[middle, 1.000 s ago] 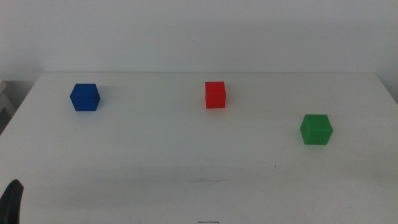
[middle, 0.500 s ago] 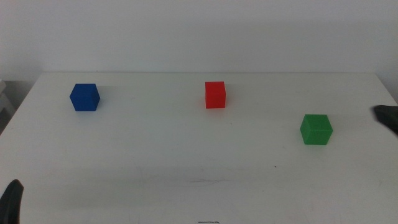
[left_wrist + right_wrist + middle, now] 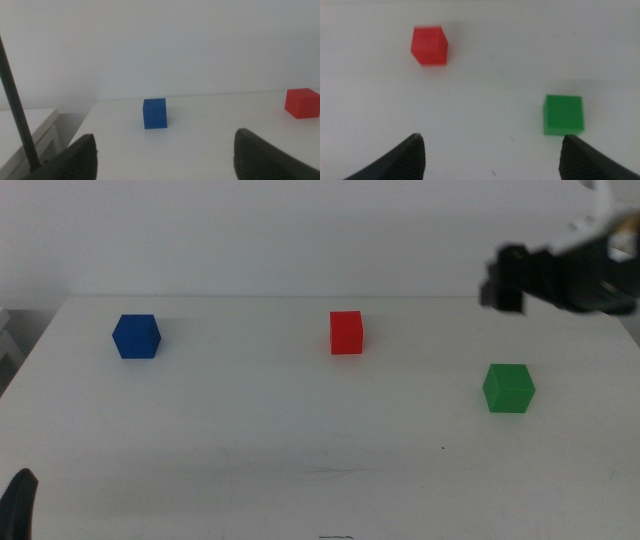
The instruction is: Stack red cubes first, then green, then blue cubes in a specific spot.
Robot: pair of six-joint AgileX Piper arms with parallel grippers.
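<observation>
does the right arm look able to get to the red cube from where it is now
Probably yes. The right tool hangs open above the table, off to the right of the red cube. Bare white table lies around the cube; the green cube sits apart, nearer the camera, out of the way.

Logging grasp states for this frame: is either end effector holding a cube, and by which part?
Nothing is held. The right end effector hangs open above the table; the left end effector waits open. The small matte red cube, green cube and blue cube sit untouched.

The blue cube (image 3: 155,113) is sitting on the white surface (image 3: 210,135) well ahead of the left claw's (image 3: 165,155) wide-apart jaws, the red cube (image 3: 302,103) standing well apart.
</observation>
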